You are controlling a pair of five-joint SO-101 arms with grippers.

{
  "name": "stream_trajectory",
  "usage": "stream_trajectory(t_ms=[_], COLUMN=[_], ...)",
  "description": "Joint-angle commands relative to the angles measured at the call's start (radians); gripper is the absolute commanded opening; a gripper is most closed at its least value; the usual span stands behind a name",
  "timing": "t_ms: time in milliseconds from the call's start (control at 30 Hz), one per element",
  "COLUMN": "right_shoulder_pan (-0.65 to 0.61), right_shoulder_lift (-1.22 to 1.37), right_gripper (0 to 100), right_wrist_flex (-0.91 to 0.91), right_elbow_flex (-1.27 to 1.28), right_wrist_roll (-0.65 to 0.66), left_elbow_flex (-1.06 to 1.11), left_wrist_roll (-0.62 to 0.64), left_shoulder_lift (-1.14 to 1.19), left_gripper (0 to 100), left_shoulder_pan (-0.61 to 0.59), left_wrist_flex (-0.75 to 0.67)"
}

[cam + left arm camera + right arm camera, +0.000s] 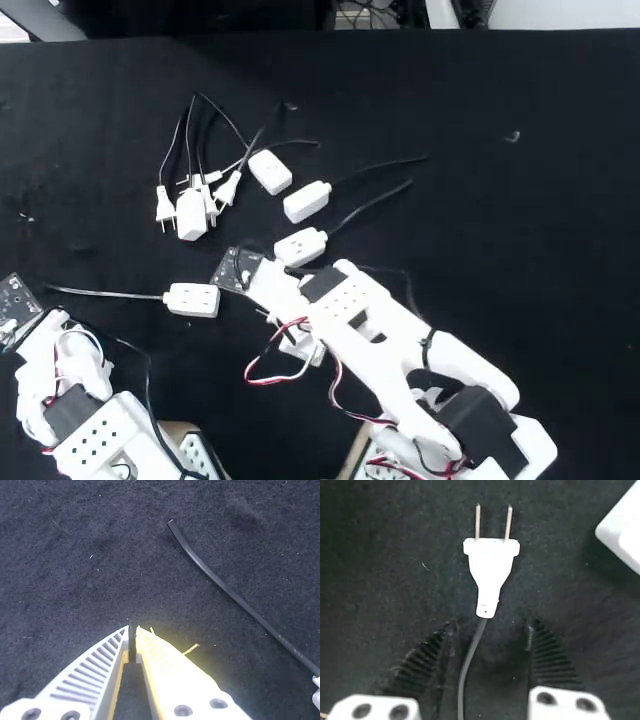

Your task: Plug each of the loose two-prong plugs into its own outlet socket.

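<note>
A white two-prong plug (490, 567) lies flat on the black mat, prongs pointing away from my right gripper (490, 625). That gripper is open, one finger on each side of the plug's black cord (467, 670), touching nothing. In the high view the right arm (350, 310) reaches to the mat's middle, beside a white outlet socket (300, 245). My left gripper (133, 628) is shut and empty over bare mat, near the loose end of a black cord (220, 582). More sockets (192, 298) (307, 200) (269, 170) and a cluster of loose plugs (195, 205) lie farther out.
A socket's white corner (622, 532) sits close to the right gripper. The left arm (70, 400) rests at the near left corner. Red, white and black wires (285, 365) hang from the right arm. Bare mat (500, 180) spreads to the far right.
</note>
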Motion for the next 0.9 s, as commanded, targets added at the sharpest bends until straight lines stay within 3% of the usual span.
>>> stream_trajectory(t_ms=[0,200,367,533,600,700,867], right_shoulder_pan=[-0.011,-0.009,0.031,0.081,0.083,0.081,0.092], right_shoulder_lift=[-0.039,0.090,0.222,0.193,0.188,0.189,0.108], right_gripper=[18.8,18.8,18.8,18.6,15.0,0.2,1.0], right_wrist_flex=[-0.058,-0.160,-0.035,-0.020,-0.048,-0.060,0.038], right_elbow_flex=[-0.016,-0.045,-0.165,-0.130,-0.114,-0.116,-0.165], right_wrist_roll=[0.009,0.015,0.018,0.057,0.060,0.058,0.068], left_elbow_flex=[0.022,0.022,0.022,0.022,0.022,0.022,0.021], left_wrist_roll=[0.003,0.003,0.003,0.003,0.003,0.003,0.002], left_shoulder_lift=[-0.011,-0.011,-0.011,-0.011,-0.011,-0.011,-0.011], left_gripper=[3,3,3,3,3,3,3], left_shoulder_pan=[-0.012,-0.012,-0.012,-0.013,-0.012,-0.012,-0.005], left_wrist_flex=[0.002,0.002,0.002,0.002,0.002,0.002,0.002])
